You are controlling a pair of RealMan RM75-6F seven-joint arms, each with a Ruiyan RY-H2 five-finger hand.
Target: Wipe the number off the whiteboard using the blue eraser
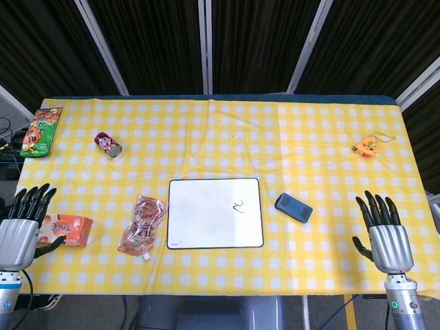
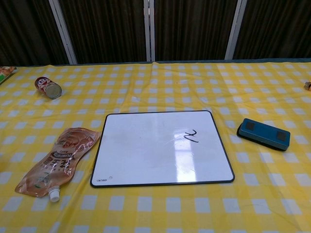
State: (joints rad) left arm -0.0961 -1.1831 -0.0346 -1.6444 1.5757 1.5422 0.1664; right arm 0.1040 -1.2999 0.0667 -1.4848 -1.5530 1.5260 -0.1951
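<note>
A black-framed whiteboard lies flat in the middle of the yellow checked table, with a black handwritten number on its right half. The blue eraser lies on the cloth just right of the board. My right hand hovers open at the table's front right, fingers spread and pointing away, well right of the eraser. At the front left edge my left hand is open too, fingers up, far from the board. Neither hand shows in the chest view.
A pink spouted pouch lies left of the board. An orange snack box sits by my left hand. A red can and a green snack bag lie at back left, an orange packet at back right.
</note>
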